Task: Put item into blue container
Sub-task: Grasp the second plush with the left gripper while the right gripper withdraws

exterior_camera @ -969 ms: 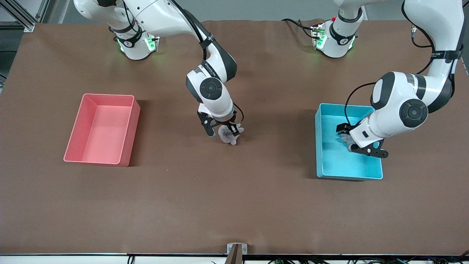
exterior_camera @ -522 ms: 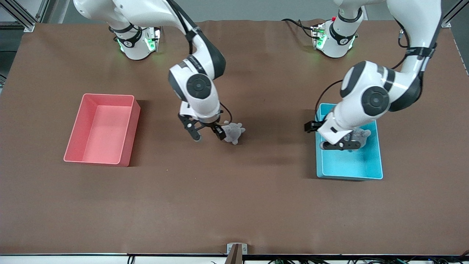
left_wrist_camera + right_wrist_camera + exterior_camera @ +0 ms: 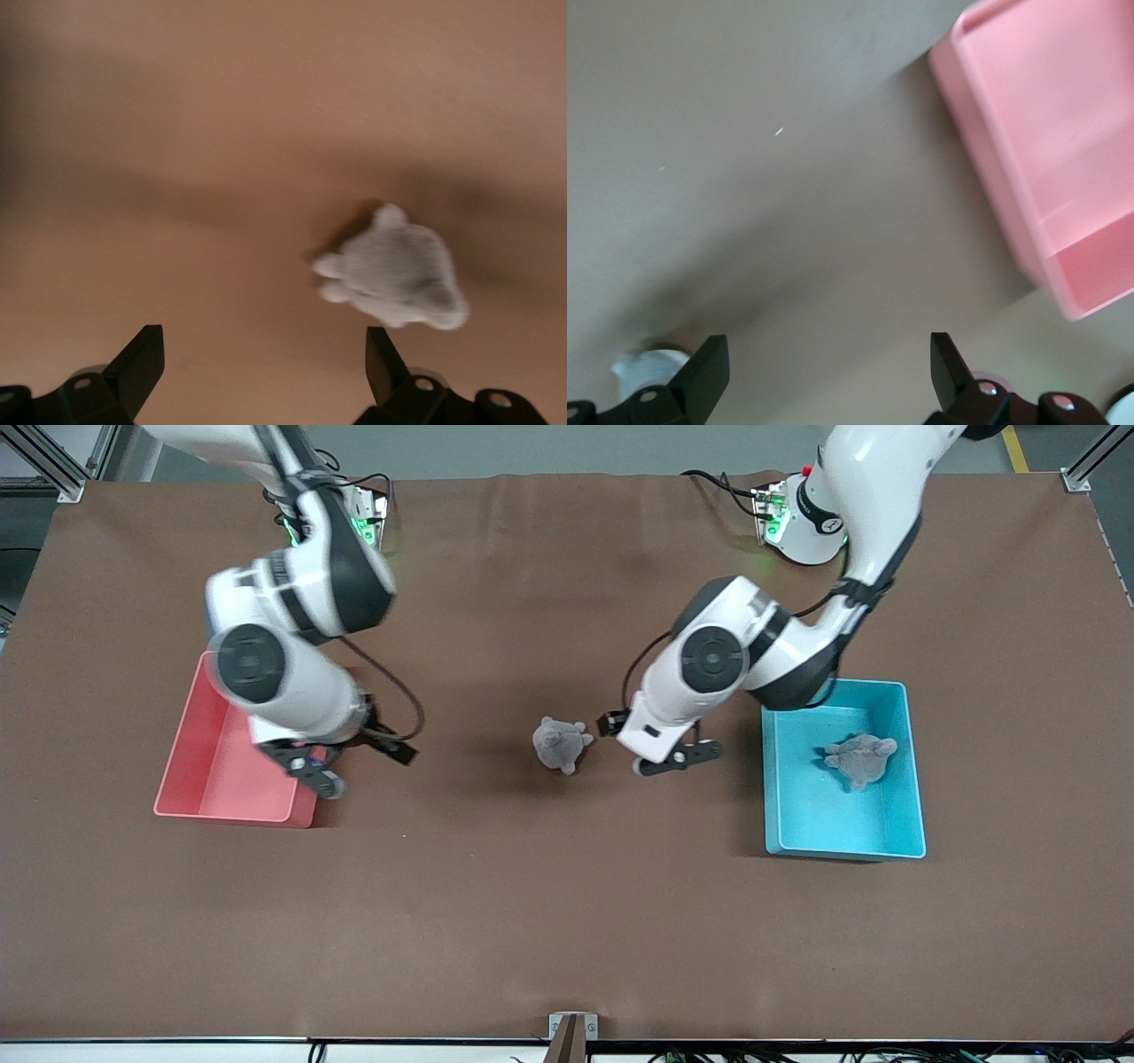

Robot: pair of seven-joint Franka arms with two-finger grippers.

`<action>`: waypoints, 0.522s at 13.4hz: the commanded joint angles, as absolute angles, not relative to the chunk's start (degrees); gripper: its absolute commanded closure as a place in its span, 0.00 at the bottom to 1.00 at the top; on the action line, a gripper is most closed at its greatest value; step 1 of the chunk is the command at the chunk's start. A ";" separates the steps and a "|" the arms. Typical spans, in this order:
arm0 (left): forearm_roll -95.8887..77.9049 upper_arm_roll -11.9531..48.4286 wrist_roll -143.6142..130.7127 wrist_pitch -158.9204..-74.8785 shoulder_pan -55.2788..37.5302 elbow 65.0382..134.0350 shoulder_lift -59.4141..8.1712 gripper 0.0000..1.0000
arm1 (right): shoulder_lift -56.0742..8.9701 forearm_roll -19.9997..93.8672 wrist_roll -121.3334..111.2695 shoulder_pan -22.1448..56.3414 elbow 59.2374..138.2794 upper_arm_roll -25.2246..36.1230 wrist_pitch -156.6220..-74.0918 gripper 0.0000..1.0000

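Grey plush toy [image 3: 858,760] in blue container [image 3: 913,779] — another plush [image 3: 560,745] mid-table

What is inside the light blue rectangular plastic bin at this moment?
One grey plush toy lies on the floor of the blue bin, toward the robots' end. Nothing else shows inside, and the left arm covers the bin's upper left corner.

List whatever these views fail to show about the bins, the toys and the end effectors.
- Pink bin: front view, the right arm covers its upper part; right wrist view, cut off by the edge.
- Grey toy on the table: left wrist view, blurred, details unreadable.
- Right end effector: front view, motion-blurred.
- Blue container, toy inside: absent from both wrist views.
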State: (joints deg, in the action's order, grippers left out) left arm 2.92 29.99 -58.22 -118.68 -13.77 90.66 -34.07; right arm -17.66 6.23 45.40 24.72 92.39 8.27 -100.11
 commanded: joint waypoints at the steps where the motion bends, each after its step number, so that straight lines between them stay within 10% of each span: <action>1: 3.34 27.70 -64.05 -122.41 -18.62 84.03 -40.33 0.00 | -14.68 5.80 31.09 17.52 94.39 7.03 -98.18 0.00; 7: 2.99 25.66 -69.78 -134.10 -21.97 83.58 -44.29 0.00 | -14.94 1.42 0.11 1.95 89.49 7.12 -97.56 0.00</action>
State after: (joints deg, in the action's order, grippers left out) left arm 2.92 26.15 -67.79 -131.91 -21.04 85.41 -42.75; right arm -15.93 3.56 5.03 5.35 91.14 8.47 -98.07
